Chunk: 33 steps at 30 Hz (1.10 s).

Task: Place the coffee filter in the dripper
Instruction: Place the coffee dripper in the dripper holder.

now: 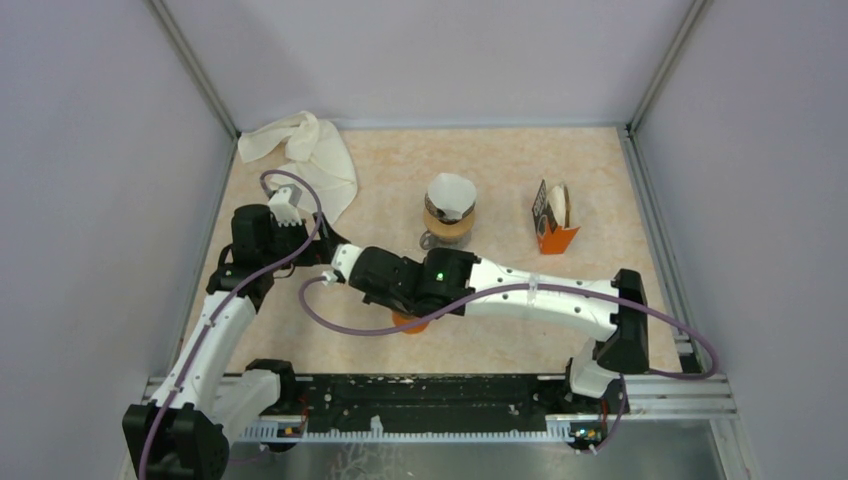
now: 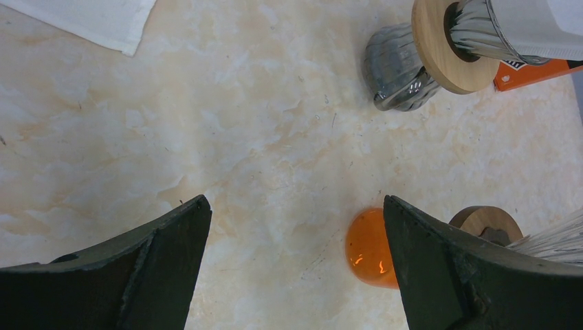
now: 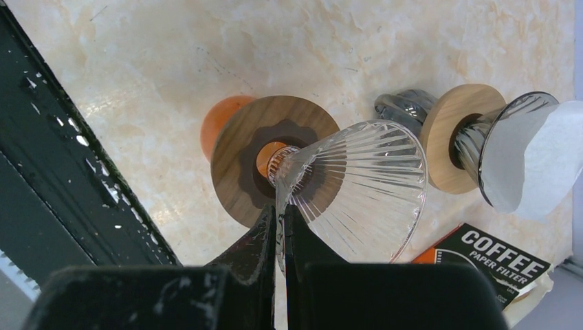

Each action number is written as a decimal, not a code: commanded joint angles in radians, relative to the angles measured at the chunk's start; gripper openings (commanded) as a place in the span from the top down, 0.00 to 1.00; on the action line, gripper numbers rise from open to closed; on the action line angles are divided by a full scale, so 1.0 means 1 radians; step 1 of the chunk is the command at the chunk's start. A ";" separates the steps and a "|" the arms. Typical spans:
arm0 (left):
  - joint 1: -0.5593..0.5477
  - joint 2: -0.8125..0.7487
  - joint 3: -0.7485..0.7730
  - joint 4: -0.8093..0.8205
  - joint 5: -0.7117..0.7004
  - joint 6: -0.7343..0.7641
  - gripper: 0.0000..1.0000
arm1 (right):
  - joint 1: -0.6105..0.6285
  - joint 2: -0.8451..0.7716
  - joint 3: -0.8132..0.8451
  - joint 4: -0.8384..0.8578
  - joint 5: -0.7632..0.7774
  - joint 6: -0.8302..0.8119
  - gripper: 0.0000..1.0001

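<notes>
My right gripper (image 3: pixel 280 210) is shut on the rim of a clear ribbed glass dripper (image 3: pixel 357 185) with a wooden collar (image 3: pixel 237 161). The dripper sits over an orange cup (image 3: pixel 221 122), which shows under my right wrist in the top view (image 1: pixel 410 322). A second, smoky dripper (image 1: pixel 448 222) stands on a grey ribbed cup (image 2: pixel 397 69) at mid-table, with a white paper filter (image 1: pixel 450 192) in it; the filter also shows in the right wrist view (image 3: pixel 546 161). My left gripper (image 2: pixel 295 206) is open and empty above bare table, left of the orange cup (image 2: pixel 370 247).
An orange box of coffee paper filters (image 1: pixel 553 222) stands right of the smoky dripper and shows in the right wrist view (image 3: pixel 491 265). A white cloth (image 1: pixel 305 155) lies at the back left corner. The black rail (image 1: pixel 430 395) runs along the near edge.
</notes>
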 commanded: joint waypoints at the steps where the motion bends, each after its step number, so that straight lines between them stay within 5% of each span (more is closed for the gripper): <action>1: 0.008 0.000 0.016 0.001 0.018 0.000 0.01 | 0.022 0.024 0.009 0.034 0.053 -0.007 1.00; 7: 0.008 0.007 0.018 0.001 0.026 0.000 0.01 | 0.044 0.041 -0.015 0.065 0.052 0.000 0.99; 17: 0.007 0.017 0.021 -0.001 0.053 0.002 0.01 | 0.068 0.073 -0.008 0.056 0.090 0.029 0.69; 33: 0.000 -0.054 0.077 -0.102 0.121 -0.081 0.03 | 0.070 -0.044 0.026 0.104 0.061 0.069 0.43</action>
